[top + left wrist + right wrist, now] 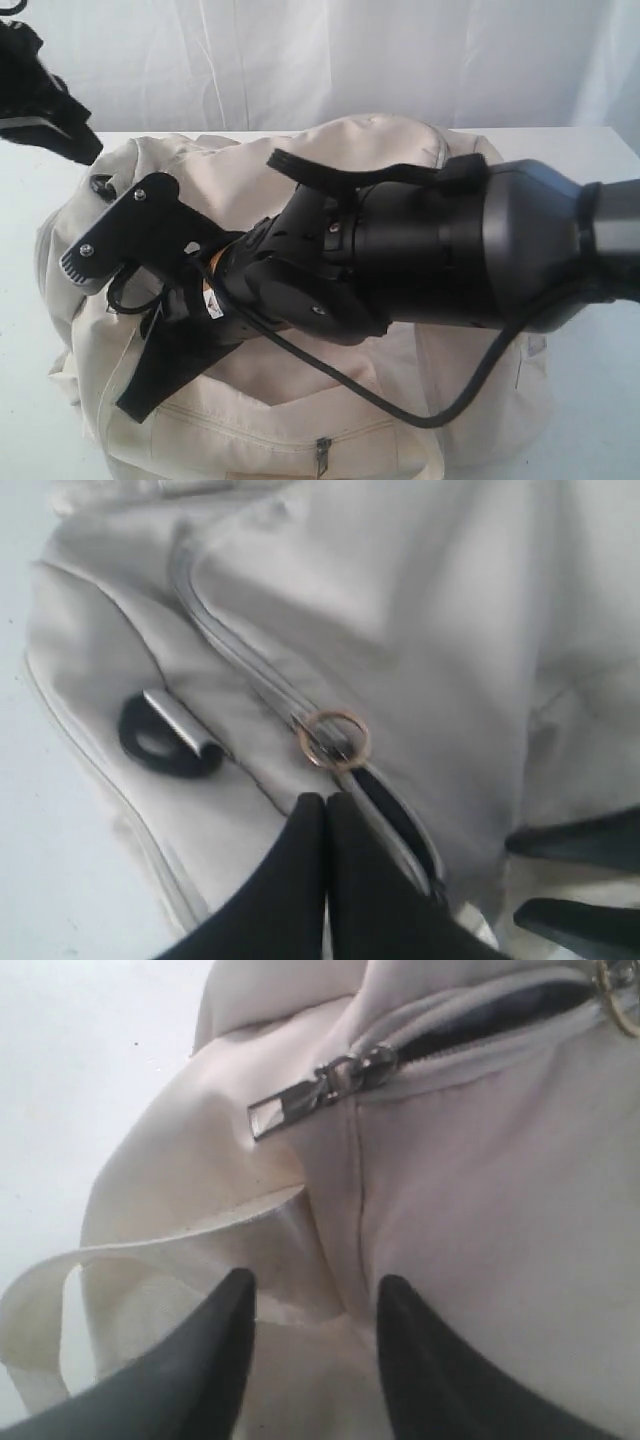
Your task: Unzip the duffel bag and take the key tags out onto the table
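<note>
Bag (pixel 250 390) fills mid-frame on table (pixel 20 420); unzipping step in hand. Left claw (pixel 325 802) is clenched with fabric between the tips, just below ring (pixel 335 738) on zip (pixel 235 655). Right claw (pixel 318 1282) is released, over fabric near pull (pixel 300 1105). Zip only partly open; tags unseen. Next, I judge: grip a pull, draw along the zip.

Two-arm manipulator, mostly black finish.
Listed: right arm (pixel 470 250), a thick black-and-grey cylindrical housing stepping down to a jointed wrist, with silver screws (pixel 317 310) in the casing, a small orange marking (pixel 210 292) and a loose black cable (pixel 400 405) looping beneath; right gripper (pixel 105 335), flat black screw-fastened plates, one edge serrated; left gripper (pixel 325 802), smooth tapered black fingers (pixel 290 880).
</note>
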Available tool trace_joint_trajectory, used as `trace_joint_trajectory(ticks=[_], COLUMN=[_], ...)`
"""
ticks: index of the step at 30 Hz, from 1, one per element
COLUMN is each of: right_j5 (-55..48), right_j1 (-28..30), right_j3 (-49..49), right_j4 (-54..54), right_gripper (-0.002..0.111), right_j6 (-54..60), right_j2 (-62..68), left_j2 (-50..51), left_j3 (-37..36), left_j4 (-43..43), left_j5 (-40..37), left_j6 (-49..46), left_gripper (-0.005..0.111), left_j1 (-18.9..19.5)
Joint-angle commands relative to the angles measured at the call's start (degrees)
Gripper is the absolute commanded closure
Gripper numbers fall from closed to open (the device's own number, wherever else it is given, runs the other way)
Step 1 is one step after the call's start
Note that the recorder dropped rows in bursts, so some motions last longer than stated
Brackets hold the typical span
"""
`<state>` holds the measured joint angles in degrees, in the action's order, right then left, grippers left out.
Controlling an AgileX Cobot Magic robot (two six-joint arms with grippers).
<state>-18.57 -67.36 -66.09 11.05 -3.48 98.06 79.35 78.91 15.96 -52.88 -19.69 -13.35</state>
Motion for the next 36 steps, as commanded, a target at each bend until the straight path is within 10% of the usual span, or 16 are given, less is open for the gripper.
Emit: trace_joint_trajectory(ticks=[1, 10, 20, 26, 36], right_j5=[-0.9, -6.6, -18.7, -35.7, -35.8], right_j1=[-0.2, 2.5, 16.6, 23.0, 23.3], right_j3=[0.2, -2.8, -20.8, -34.8, -40.7], right_j4=[-0.8, -0.8, -15.8, -41.3, -46.9], right_gripper=[0.048, 0.051, 0.056, 0.057, 0.039], right_j6=[-1.1, -8.4, 0.9, 19.6, 23.2], right_j2=[-3.9, -9.8, -4.9, 6.4, 15.6], left_j2=[-7.7, -13.7, -13.6, -13.5, -10.6], left_j3=[-8.9, -20.5, -21.6, -21.6, -24.1], left_j4=[0.0, 2.0, 0.8, 0.7, 0.2], left_j5=[-0.1, 8.9, 11.2, 13.2, 17.6], left_j6=[1.9, 3.5, 3.2, 4.9, 4.9], left_gripper=[0.107, 0.103, 0.035, 0.041, 0.058], left_j1=[0.0, 0.0, 0.0, 0.0, 0.0])
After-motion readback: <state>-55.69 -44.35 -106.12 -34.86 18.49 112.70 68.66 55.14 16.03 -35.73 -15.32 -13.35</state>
